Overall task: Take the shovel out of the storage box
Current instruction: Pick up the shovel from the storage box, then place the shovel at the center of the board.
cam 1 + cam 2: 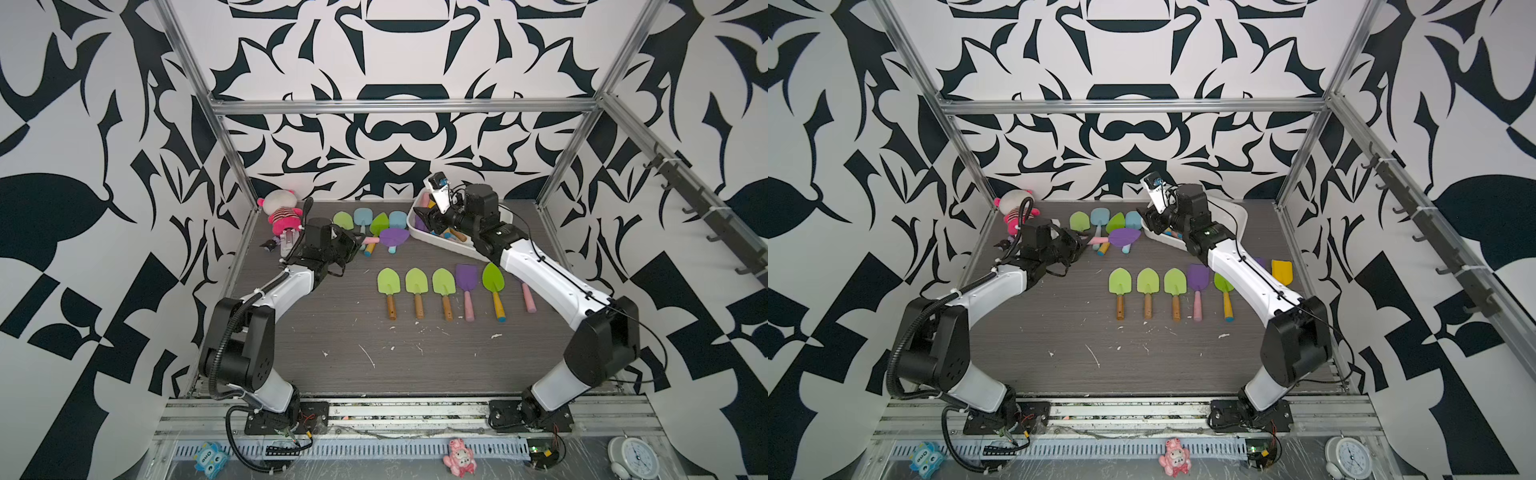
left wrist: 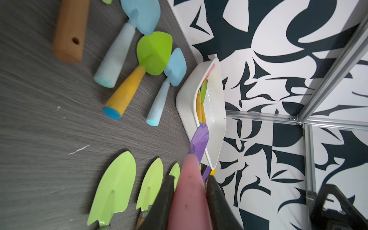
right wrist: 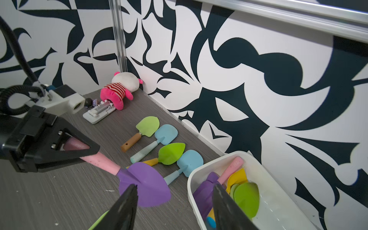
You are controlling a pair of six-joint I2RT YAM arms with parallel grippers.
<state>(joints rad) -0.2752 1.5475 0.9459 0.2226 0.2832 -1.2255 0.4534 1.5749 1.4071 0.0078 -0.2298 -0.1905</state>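
R tool (image 3: 174, 187) wide, prob. above storage box (image 3: 217, 159) rim

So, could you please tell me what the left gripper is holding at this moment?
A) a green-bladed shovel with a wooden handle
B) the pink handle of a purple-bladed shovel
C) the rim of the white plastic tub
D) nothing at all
B: the left gripper is closed on the pink handle of the purple-bladed shovel, whose blade is outside the white plastic storage box.
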